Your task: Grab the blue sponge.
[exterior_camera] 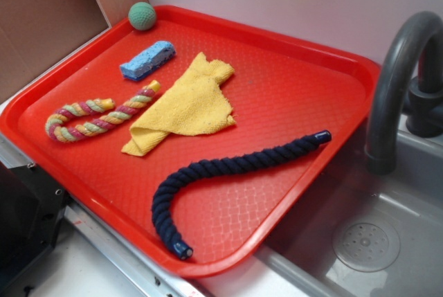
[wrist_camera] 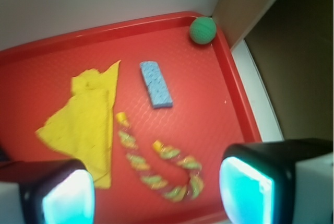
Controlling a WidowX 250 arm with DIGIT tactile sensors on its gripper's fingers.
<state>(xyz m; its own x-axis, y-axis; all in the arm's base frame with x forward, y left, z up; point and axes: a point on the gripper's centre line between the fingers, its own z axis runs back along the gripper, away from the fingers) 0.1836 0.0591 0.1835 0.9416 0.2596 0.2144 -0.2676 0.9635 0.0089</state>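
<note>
Your claw (wrist_camera: 156,192) hangs released and empty above the red tray (exterior_camera: 291,96). The blue sponge (exterior_camera: 147,60) lies flat toward the far corner, between the green knitted ball (exterior_camera: 142,16) and the yellow cloth (exterior_camera: 185,106). It looks light, porous and squashy; pinch it across its short width, mid-length.

text: none legible | labels/brands: none | numbers/signs: none | checked: exterior view, wrist view
</note>
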